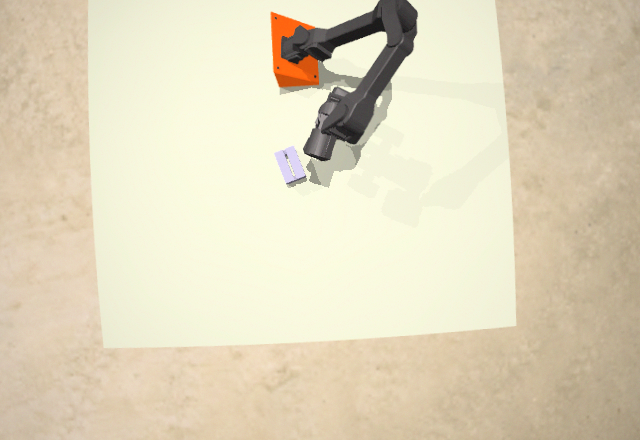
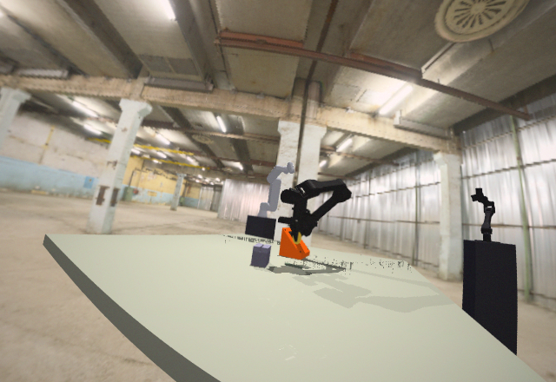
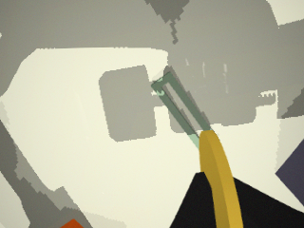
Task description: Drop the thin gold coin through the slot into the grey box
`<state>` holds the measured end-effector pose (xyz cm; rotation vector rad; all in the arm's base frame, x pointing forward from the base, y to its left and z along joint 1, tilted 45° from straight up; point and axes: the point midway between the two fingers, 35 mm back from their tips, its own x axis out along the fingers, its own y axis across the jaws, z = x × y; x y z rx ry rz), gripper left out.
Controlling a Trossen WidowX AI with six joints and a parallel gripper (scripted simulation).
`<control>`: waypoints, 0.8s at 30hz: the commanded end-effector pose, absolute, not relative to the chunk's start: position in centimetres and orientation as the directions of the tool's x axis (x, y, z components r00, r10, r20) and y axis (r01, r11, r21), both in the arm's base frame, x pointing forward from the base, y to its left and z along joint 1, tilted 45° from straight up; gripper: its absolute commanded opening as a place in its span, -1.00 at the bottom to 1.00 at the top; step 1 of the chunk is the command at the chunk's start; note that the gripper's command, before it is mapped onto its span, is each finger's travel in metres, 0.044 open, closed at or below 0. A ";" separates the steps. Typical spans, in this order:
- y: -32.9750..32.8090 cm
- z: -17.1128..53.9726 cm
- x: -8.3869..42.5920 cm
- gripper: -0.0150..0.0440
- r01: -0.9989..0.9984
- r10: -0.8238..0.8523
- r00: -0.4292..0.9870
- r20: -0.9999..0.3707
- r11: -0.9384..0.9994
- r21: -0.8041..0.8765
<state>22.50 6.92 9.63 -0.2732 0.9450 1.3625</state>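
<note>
My gripper is shut on the gold coin, which shows nearly edge-on in the wrist view. The coin is held clear above the table, below the arm's wrist in the exterior view. The shallow dark-green holder lies on the table with its narrow slot empty. The arm hides it in the top view. The closed box looks pale purple-grey, with a narrow slot running lengthwise in its lid. It stands close beside the gripper end of the arm; its dark corner shows at the wrist view's right edge.
The arm's orange base stands behind the box and holder; its tip shows low in the wrist view. The arm's shadows cross the pale table. Dark pedestals with other arms stand beyond the table.
</note>
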 end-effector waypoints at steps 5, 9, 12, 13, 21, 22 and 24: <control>6.8 9.7 22.3 -0.49 -0.772 0.702 -0.080 -0.708 0.406 0.489; 6.8 9.7 22.2 -0.49 -0.677 0.702 -0.080 -0.708 0.483 0.555; 6.8 9.7 22.1 -0.49 -0.598 0.702 -0.080 -0.708 0.534 0.597; 6.8 9.7 22.1 -0.49 -0.570 0.702 -0.080 -0.708 0.550 0.610; 6.8 9.7 22.0 -0.49 -0.406 0.702 -0.080 -0.708 0.626 0.666; 6.8 9.7 22.0 -0.49 -0.406 0.702 -0.080 -0.708 0.626 0.666; 6.8 9.7 22.0 -0.49 -0.406 0.702 -0.080 -0.708 0.626 0.666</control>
